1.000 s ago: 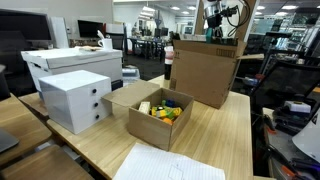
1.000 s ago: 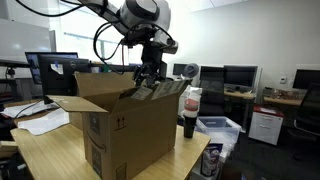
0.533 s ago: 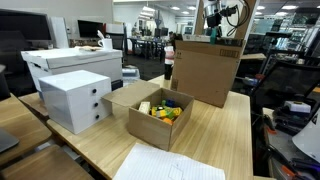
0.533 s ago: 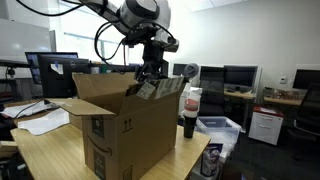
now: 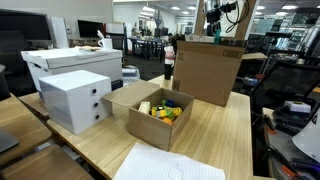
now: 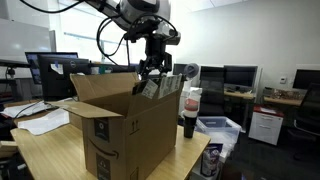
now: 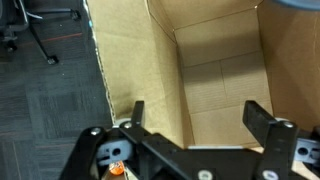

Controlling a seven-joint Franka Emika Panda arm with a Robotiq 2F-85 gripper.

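Claw (image 7: 198, 112) wide open, holding nothing, hanging over big box (image 6: 120, 130). Best keep claw over middle of hole, go slow, no bumping box.

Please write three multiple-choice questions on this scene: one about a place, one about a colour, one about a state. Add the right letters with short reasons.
1. Where is the gripper? A) above the tall cardboard box B) inside a drawer C) on the floor
2. What colour is the drawer unit? A) black B) white C) red
3. How do the gripper's jaws stand? A) shut on a toy B) shut, empty C) open
1 A: it hangs over the box's open top. 2 B: its sides and drawers are white. 3 C: the wrist view shows the fingers wide apart.
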